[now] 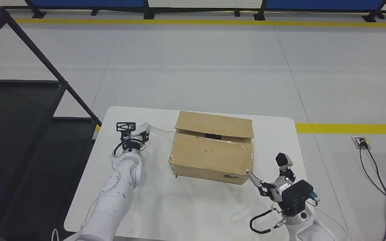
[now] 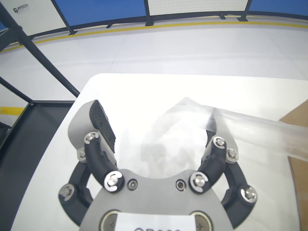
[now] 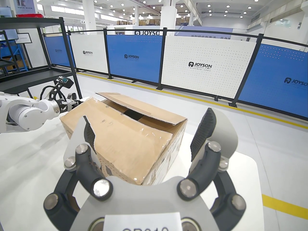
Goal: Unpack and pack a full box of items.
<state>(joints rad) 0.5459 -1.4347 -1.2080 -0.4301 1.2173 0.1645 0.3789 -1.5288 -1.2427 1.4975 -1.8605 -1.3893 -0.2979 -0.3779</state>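
Centrally on a white table (image 1: 199, 208) sits a brown cardboard box (image 1: 208, 158), its long axis running side to side in front of the robot. The 2 top flaps (image 3: 134, 111) are loose. The far one is lifted a little, and a dark gap shows between them. Nothing inside the box can be made out.

The left gripper (image 1: 134, 128) hangs low over the table just beside the box's left end, with its jaws spread apart. A strip of clear tape (image 2: 252, 128) runs almost level from the box's upper left corner (image 2: 297, 115) to the finger (image 2: 217, 145) nearest the box and clings to its tip. It is stuck to the finger, not pinched between the 2 fingers.

The right gripper (image 1: 266, 169) hovers near the front right corner of the box, also wide open and holding nothing. From its own wrist camera the right gripper (image 3: 146, 115) points straight at that corner, so the box (image 3: 125, 133) lies ahead of it and a little to the robot's left.

The unpacking looks barely begun: the tape is peeled, but the flaps are not folded back. What matters next is that the opening runs along the box's length, between the 2 arms. The far flap hinges on the side away from the robot. The right gripper, free of tape, seems better placed to lift a flap. The left one will probably need to shed the sticky strip first.
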